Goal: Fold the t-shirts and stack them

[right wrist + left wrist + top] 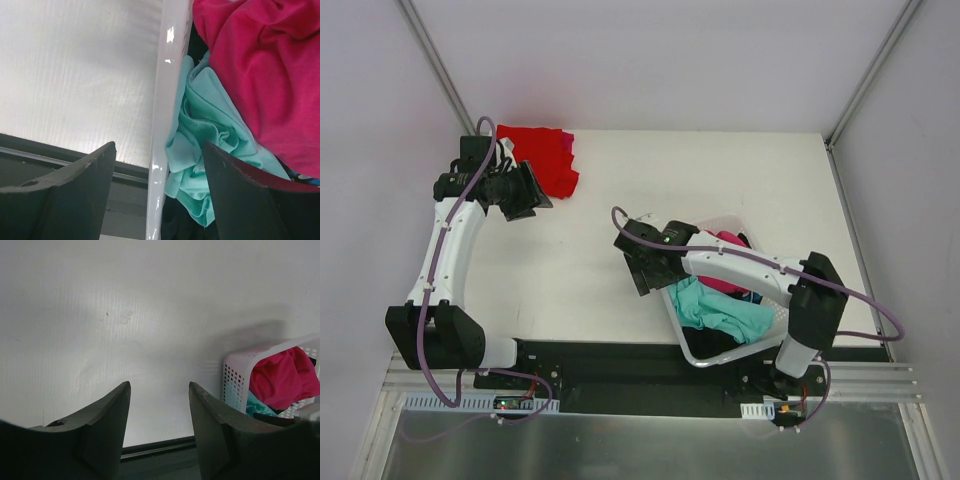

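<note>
1. Step in hand, as I judge it: fetching the next shirt from the basket (703, 361). One red t-shirt (542, 158) already lies at the far left corner of the surface (720, 170) and looks folded. A sliver of pink shows at its right edge, but I can't tell what it is.
2. Left arm (445, 240): its jaws are spread with nothing between them. They hang just beside the red t-shirt's near edge and are not touching it. The left wrist view shows bare surface beyond them and the basket at the right.
3. Right arm (740, 262): its jaws are spread wide and empty, hovering at the basket's left rim (162, 100). In the right wrist view the rim runs between the two jaws, with one over bare surface and the other over cloth.
4. In the basket, the teal t-shirt (200, 130) is bunched against that rim and lies nearest the right jaws. The magenta t-shirt (260, 75) is heaped beside it toward the far end. Dark cloth (708, 345) sits at the near end, probably the black shirt, though only a bit of blue and white print is visible.
5. Remaining: three shirts look unfolded, so the task is at an early stage.
6. The next move calls for several things:
   - Shift the right jaws off the rim and toward the teal cloth.
   - Drop in and pinch a fold of the teal only.
   - Lift it clear and lay it on the open middle of the surface.
7. Risks: the jaws could close on the plastic rim, or the magenta could drag out along with the teal.
</note>
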Tool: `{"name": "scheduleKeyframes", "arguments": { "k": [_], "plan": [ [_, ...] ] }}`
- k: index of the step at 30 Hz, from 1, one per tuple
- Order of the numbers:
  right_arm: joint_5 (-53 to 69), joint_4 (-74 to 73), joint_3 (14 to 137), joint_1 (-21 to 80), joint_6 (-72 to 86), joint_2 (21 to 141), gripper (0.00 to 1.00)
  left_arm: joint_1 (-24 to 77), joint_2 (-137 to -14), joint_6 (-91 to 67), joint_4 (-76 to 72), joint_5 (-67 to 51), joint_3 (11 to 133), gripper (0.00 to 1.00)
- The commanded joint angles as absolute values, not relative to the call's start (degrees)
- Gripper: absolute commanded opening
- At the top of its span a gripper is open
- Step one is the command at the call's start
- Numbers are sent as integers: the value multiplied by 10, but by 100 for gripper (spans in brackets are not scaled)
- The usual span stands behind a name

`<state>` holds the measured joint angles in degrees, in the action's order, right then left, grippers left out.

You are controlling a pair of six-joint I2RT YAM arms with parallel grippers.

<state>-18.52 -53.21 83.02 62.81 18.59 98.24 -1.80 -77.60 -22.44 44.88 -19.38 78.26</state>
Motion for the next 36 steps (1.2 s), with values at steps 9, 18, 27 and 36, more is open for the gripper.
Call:
{"name": "scheduleKeyframes", "arguments": {
  "k": [9, 18, 27, 36],
  "plan": [
    [-104, -455, 798, 603, 182, 1031, 66, -11, -760, -204, 459, -192, 794, 50],
    [-97, -458, 804, 594, 178, 1048, 21, -11, -758, -200, 466, -193, 799, 50],
    [-99, -461, 770, 548, 154, 1020, 1, -11, -757, -201, 467, -199, 800, 50],
    [-39, -470, 826, 406, 83, 1043, 1, -11, -753, -203, 467, -204, 799, 50]
  ]
}}
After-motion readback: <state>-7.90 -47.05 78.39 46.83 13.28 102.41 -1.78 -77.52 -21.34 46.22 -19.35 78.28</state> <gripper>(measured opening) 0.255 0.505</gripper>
